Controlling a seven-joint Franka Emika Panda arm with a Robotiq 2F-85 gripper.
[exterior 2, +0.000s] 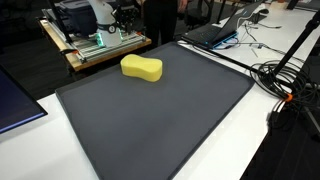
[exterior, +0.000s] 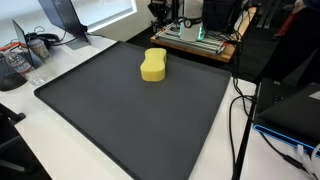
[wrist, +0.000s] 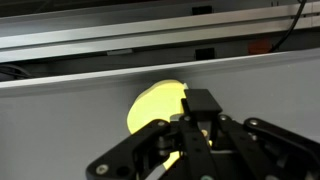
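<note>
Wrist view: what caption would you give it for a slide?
Shut end effector in the foreground, with a yellow sponge lying beyond its fingertips.

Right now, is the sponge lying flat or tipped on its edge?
Lying flat: in both exterior views the sponge rests broad side down on the dark mat, nothing touching it.

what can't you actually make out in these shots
Sponge, wrist view: lower right part hidden behind the jaws.
Mat, both exterior views: near corner cut off by the bottom edge.
Jaws, both exterior views: lost in the dark, small clutter beyond the mat.
</note>
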